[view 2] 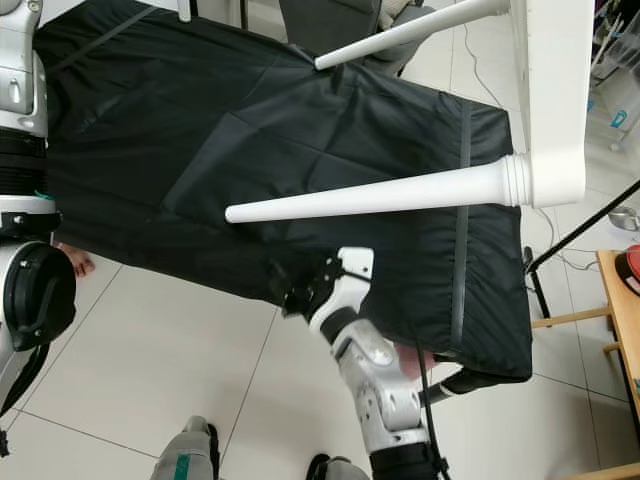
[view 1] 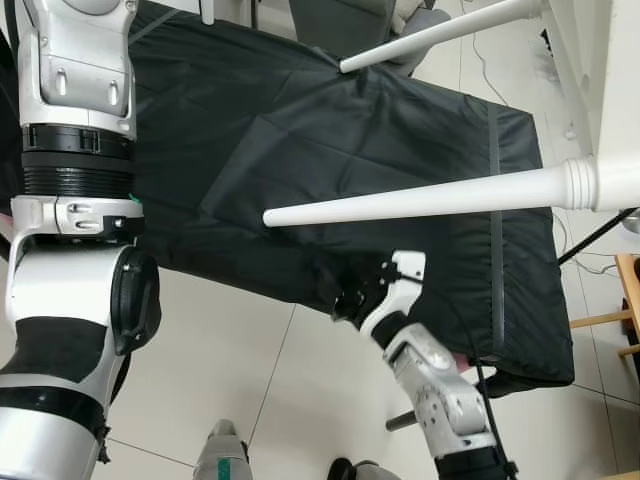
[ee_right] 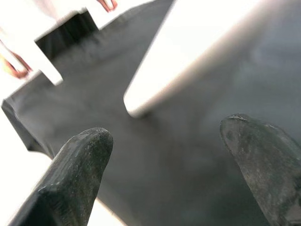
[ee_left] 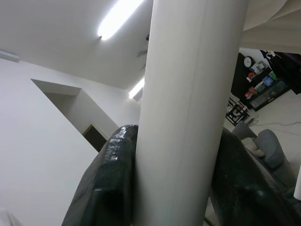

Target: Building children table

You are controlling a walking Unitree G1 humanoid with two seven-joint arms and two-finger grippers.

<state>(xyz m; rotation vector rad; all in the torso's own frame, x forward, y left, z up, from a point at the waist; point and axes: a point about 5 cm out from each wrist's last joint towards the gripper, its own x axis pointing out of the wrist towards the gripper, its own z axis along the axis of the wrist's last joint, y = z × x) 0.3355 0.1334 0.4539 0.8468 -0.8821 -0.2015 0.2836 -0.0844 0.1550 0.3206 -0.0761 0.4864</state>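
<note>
- Right gripper [ee_right: 164, 155]: jaws spread wide, nothing between the fingers; ahead of them lies black cloth [view 1: 330, 160].
- White table leg [view 1: 420, 200]: crosses just beyond those jaws, tip free.
- Left gripper [ee_left: 174, 179]: gap wholly taken by another white leg [ee_left: 188, 108].

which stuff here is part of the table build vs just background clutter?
Part of the job:
- near table leg, right gripper open just below its tip
- far table leg
- white table frame
- leg clamped in the left gripper
- black cloth under the parts

Just lying about:
- wooden furniture
- floor cable
</note>
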